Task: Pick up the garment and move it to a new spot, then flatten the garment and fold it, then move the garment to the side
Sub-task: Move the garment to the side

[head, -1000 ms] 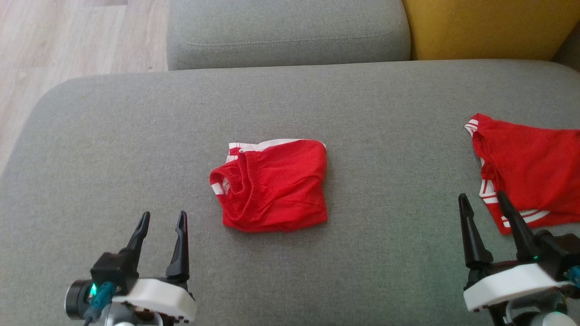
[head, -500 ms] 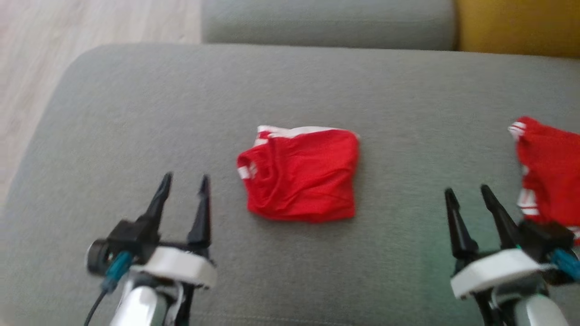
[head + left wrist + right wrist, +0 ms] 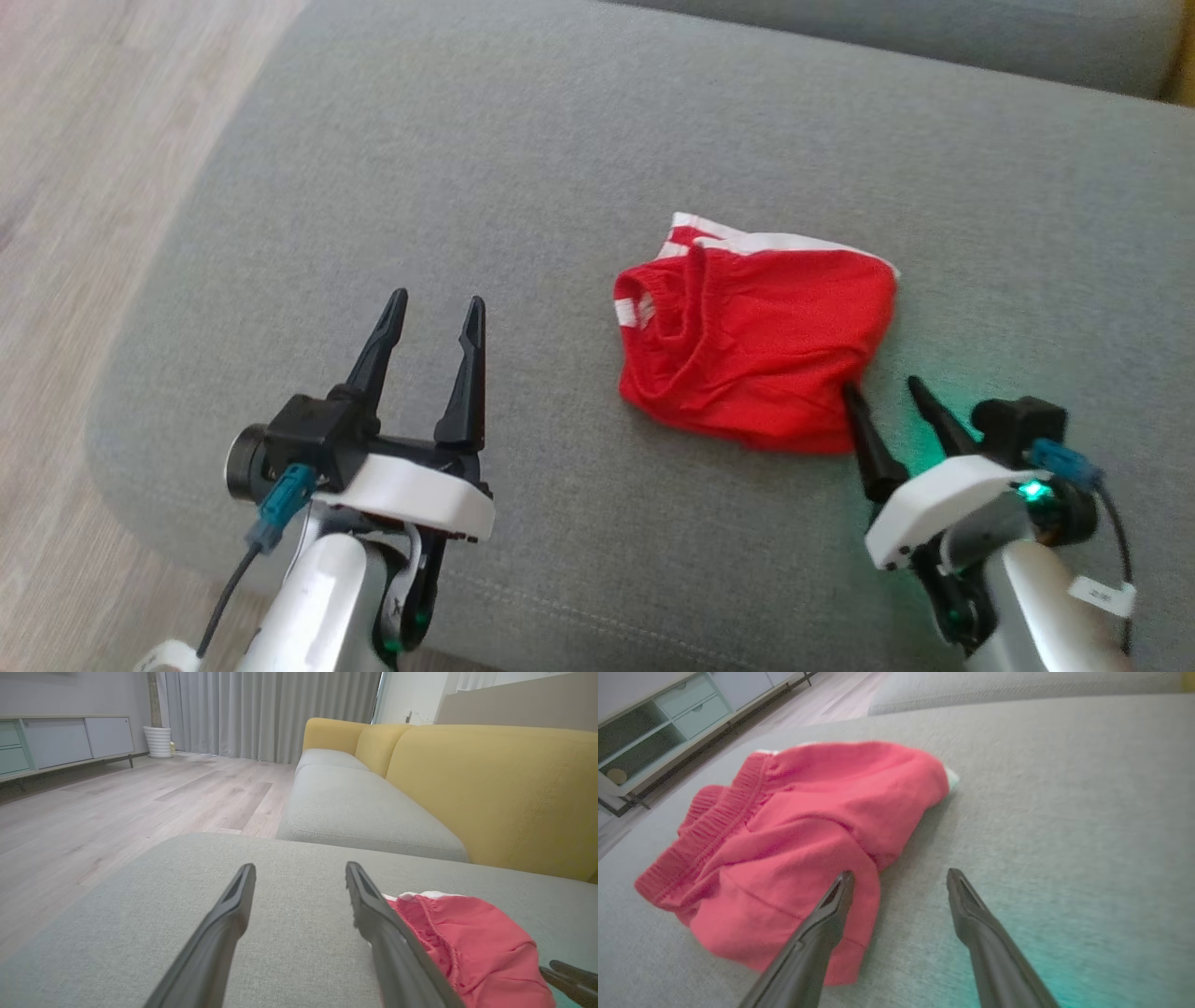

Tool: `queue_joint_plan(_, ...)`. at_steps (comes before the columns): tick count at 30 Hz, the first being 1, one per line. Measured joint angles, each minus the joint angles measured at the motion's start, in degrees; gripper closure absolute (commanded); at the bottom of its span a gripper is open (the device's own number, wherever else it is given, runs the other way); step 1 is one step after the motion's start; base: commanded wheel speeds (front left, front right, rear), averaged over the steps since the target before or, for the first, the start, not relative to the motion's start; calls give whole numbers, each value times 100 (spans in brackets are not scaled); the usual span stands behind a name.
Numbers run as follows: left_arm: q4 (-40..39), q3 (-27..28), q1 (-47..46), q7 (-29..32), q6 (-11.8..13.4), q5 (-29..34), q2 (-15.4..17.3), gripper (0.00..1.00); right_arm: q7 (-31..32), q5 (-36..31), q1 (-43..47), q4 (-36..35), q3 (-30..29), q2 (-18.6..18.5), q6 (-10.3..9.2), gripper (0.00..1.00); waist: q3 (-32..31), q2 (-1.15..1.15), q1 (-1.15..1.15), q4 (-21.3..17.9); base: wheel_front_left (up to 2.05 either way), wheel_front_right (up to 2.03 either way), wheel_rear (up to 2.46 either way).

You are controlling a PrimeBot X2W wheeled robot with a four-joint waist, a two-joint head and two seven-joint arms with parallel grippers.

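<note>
While the garment [image 3: 756, 350] lies folded, left gripper [image 3: 438, 299] and right gripper [image 3: 880, 385] gape, jaws empty

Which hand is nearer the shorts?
The right hand: one fingertip is at the edge of the shorts, while the left hand sits apart over bare cushion.

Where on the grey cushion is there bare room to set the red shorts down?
Bare: the grey cushion between the left end effector and the red shorts' waistband side, and the stretch beyond the shorts to the far edge. Crowded: the shorts' near right corner, where a finger of the open right end effector is at the hem.
</note>
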Motion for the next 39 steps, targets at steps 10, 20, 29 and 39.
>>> queue_joint_plan(10, -18, 80, -1, 0, -49, 97, -42, 0, 332, 369, -559, 737, 582, -15, 0, 100, 131, 0, 0, -57, 0, 0, 0)
queue_joint_plan(20, -25, 197, -9, 0, -149, 202, -62, 0, 285, 690, -637, 768, 984, -88, 0, 100, 154, 0, 0, -350, 0, 0, 0)
queue_joint_plan(29, -26, 243, -20, 0, -200, 264, -76, 0, 256, 891, -615, 366, 1065, -346, 0, 100, 151, 0, 0, -559, 0, 0, 0)
queue_joint_plan(39, -31, 413, -11, 0, -243, 393, -65, 0, 364, 728, -218, -443, 771, -545, 0, 100, 58, 0, 0, -1021, 0, 0, 0)
